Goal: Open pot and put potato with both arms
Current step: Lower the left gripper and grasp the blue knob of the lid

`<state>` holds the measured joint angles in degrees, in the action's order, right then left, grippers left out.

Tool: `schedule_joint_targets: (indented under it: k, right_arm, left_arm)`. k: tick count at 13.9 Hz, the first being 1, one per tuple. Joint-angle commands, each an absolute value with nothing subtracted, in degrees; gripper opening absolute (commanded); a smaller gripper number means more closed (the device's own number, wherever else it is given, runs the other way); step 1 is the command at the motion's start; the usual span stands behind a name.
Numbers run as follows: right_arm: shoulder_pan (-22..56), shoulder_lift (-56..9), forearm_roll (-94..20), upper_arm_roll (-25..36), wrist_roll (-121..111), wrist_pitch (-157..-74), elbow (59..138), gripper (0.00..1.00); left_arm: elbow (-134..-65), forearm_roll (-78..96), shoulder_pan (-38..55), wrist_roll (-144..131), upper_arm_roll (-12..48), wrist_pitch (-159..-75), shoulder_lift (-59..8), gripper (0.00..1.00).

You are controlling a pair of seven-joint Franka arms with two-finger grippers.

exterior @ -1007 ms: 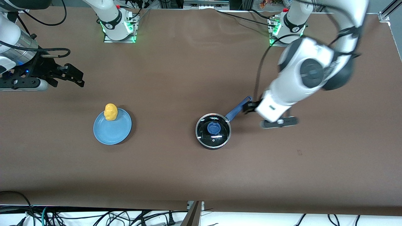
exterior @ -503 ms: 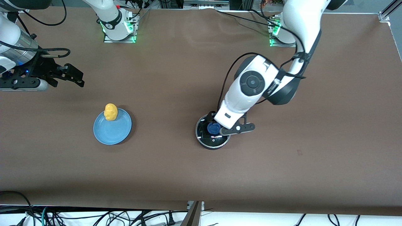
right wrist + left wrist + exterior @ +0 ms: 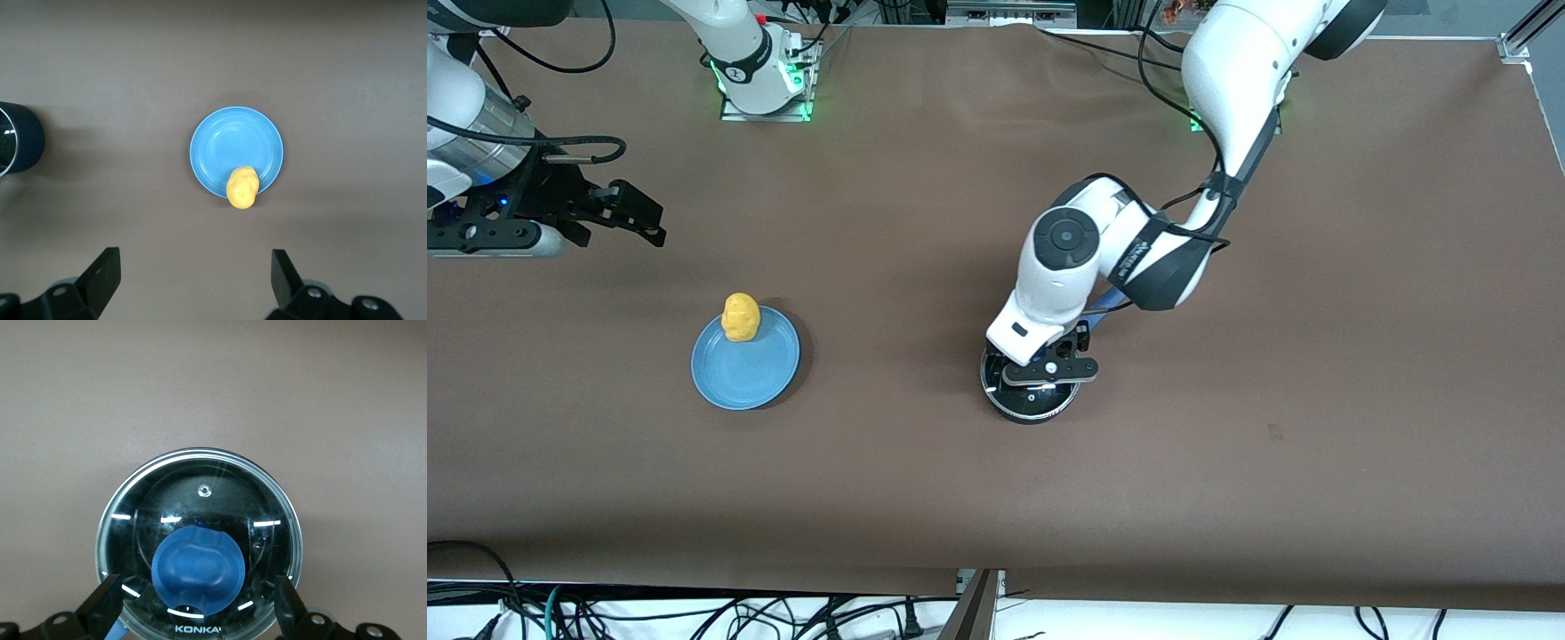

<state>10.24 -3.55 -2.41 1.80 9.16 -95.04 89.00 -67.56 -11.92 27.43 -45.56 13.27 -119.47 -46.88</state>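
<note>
The black pot (image 3: 1035, 407) stands mid-table with its glass lid (image 3: 203, 500) on. Its blue handle (image 3: 1097, 308) points toward the left arm's base. My left gripper (image 3: 1040, 366) is open right over the lid. Its fingers (image 3: 101, 605) stand on either side of the blue knob (image 3: 199, 568) without touching it. The yellow-orange potato (image 3: 741, 316) lies on the rim of the light-blue plate (image 3: 743, 373), toward the right arm's end. My right gripper (image 3: 643, 216) is open and empty, held up above the bare table; it waits. Its wrist view shows the potato (image 3: 242, 187) and the plate (image 3: 233, 140) below.
The brown table (image 3: 925, 480) is bare round the pot and the plate. The pot's side (image 3: 23, 137) shows at the edge of the right wrist view. Cables hang below the table's front edge.
My left arm has swung from beside the pot's handle to over the lid, its open fingers now round the knob. The right arm, potato and plate have not moved.
</note>
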Motion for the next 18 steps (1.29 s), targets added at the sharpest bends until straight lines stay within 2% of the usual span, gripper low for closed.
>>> schedule_joint_targets:
  k: [1, 18]
  right_arm:
    - [10.2, -4.1, -2.4, 1.8, 9.1, -94.7, 87.7, 1.0]
    - [10.0, -4.2, -2.2, 1.8, 9.1, -94.7, 87.7, 1.0]
  left_arm:
    - [-65.0, -13.7, 28.4, -44.1, 12.7, -120.3, -48.8, 1.0]
    - [-68.1, -18.5, 28.6, -40.0, 12.7, -124.8, -49.4, 1.0]
